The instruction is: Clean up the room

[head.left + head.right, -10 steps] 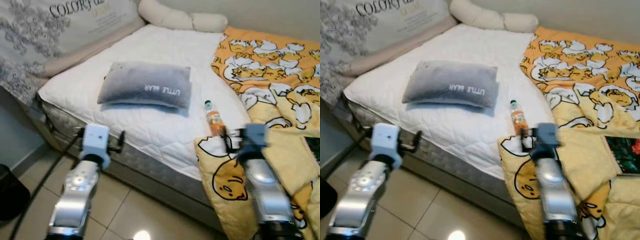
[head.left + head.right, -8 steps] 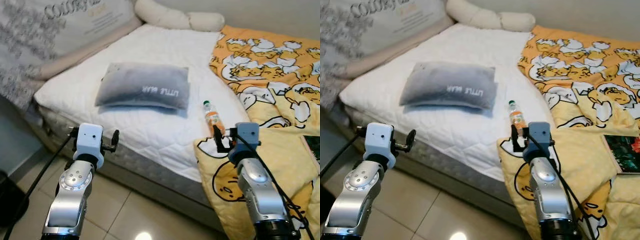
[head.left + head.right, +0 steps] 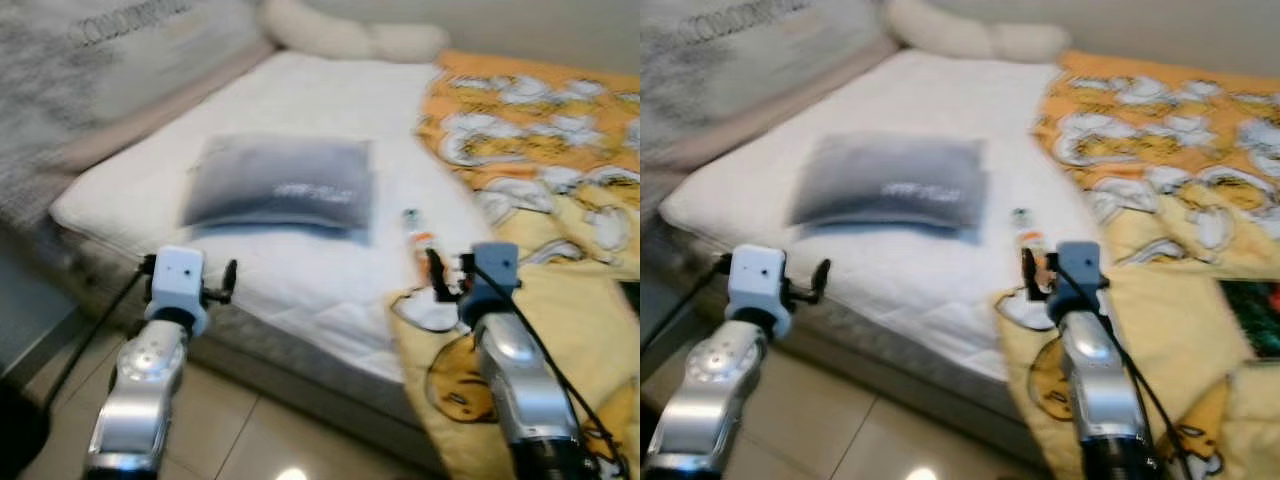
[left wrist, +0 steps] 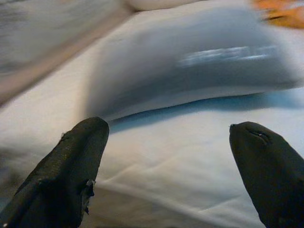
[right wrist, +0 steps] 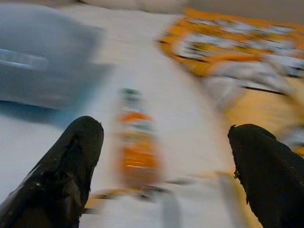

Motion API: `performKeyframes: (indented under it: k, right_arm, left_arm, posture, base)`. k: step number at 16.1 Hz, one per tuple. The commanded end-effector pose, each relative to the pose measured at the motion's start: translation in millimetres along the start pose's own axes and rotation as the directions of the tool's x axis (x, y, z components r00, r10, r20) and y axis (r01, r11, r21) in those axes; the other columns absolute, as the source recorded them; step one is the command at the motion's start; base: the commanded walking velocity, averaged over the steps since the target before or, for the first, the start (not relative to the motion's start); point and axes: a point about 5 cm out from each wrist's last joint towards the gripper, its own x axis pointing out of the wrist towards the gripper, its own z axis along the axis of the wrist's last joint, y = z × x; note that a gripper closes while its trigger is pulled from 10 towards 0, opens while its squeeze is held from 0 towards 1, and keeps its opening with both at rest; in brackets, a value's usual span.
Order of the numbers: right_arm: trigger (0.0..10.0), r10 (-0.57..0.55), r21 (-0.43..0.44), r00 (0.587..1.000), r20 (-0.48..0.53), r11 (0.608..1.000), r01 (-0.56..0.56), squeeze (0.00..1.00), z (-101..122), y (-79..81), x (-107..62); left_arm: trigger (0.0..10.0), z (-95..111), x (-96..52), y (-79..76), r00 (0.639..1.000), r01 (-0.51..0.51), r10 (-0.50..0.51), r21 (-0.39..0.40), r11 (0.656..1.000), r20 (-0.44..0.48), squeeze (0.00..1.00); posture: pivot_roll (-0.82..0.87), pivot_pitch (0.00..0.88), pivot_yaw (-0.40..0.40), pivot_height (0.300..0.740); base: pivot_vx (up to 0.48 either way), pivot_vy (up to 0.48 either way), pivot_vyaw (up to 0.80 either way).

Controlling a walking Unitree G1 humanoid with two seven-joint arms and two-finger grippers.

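A small bottle [image 3: 415, 236] with an orange label lies on the white mattress [image 3: 300, 270], close to the edge of the yellow duck-print blanket [image 3: 560, 200]. My right gripper [image 5: 164, 126] is open and hovers just short of the bottle [image 5: 137, 142], which lies between its fingers' lines of sight. A grey pillow [image 3: 275, 182] rests in the middle of the bed. My left gripper [image 4: 168, 126] is open near the bed's front edge, facing the pillow [image 4: 190, 61]. Nothing is held. All views are blurred.
A long cream bolster [image 3: 350, 38] lies at the head of the bed. A printed mattress cover [image 3: 90, 70] leans along the left side. Tiled floor [image 3: 250, 440] runs in front of the bed. A dark book [image 3: 1255, 320] sits on the blanket at the right.
The whole picture has shifted a little and gone blurry, so the camera is moving. Both arms keep the same raised pose with open fingers.
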Motion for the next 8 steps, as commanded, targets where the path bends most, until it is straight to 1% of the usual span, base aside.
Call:
performKeyframes:
  k: [1,8]
  right_arm:
    - [10.0,0.003,0.008,1.000,0.017,1.000,-0.003,1.00,4.5,1.9,2.4]
    - [10.0,0.006,0.004,1.000,0.020,1.000,-0.006,1.00,5.4,2.3,3.2]
  left_arm:
    - [10.0,0.1,-0.6,4.7,1.000,-0.010,0.010,0.014,1.000,-0.002,0.00]
    - [10.0,-0.4,0.2,3.8,1.000,-0.005,0.006,0.013,1.000,-0.002,0.00]
  posture:
    - [-0.06,0.000,0.032,0.740]
    - [-0.06,0.000,0.034,0.740]
  base:
    - [0.304,0.000,0.00]
    - [0.308,0.000,0.00]
